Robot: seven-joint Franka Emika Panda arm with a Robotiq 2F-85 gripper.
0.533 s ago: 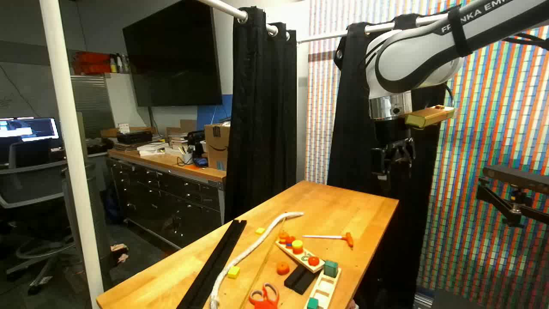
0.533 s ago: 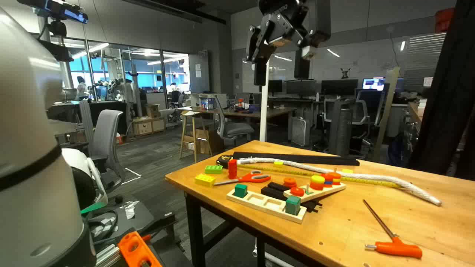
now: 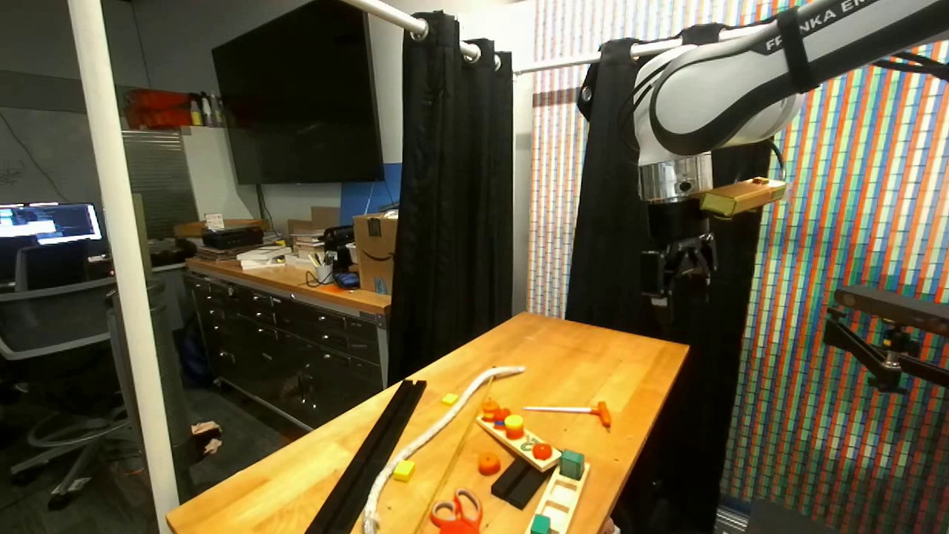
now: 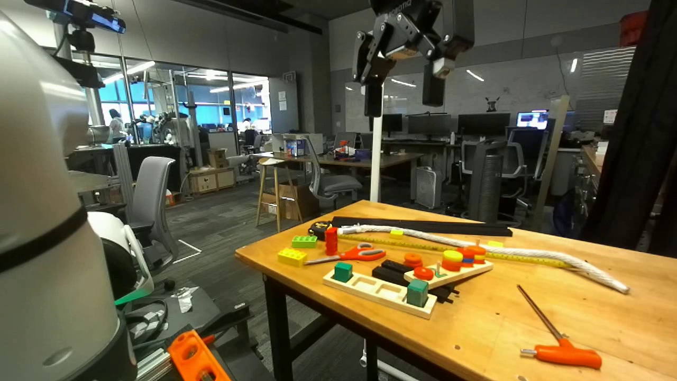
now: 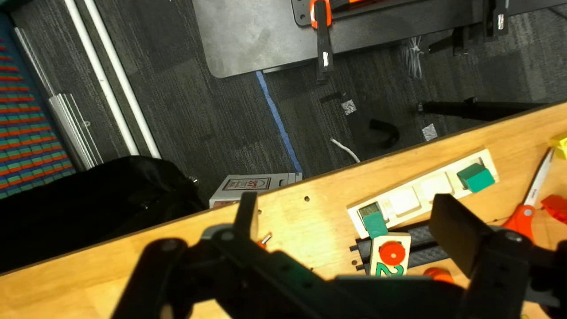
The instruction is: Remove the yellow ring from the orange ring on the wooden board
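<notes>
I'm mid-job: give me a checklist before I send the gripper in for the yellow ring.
1. Gripper open and empty: ok, jaws apart with nothing between them.
2. Yellow ring on top of the orange ring, nothing stacked above: ok.
3. Gripper down at the yellow ring: not ok, it hangs well above.
4. Yellow ring identifiable in the wrist view: not ok.
5. Wooden peg board steady: cannot tell; one end overlaps the black track.
</notes>
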